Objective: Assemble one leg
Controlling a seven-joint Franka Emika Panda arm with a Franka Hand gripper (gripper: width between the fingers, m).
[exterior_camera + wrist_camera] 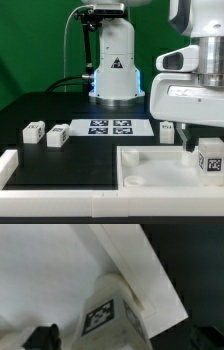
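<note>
A small white leg (211,160) with a square marker tag stands upright at a raised corner of the large white tray (150,178) on the exterior view's right. My gripper (203,150) hangs over it with a finger on either side. In the wrist view the leg (100,317) sits between my fingers against the tray's rim (130,258). One finger (45,338) stands a little apart from the leg. The other finger is lost against the dark table. My gripper (125,341) looks open around the leg.
Two more legs (35,130) (57,135) lie at the exterior view's left. Another leg (168,130) lies behind the tray. The marker board (110,126) lies in front of the robot base (114,70). A white bar (10,165) lies at the front left.
</note>
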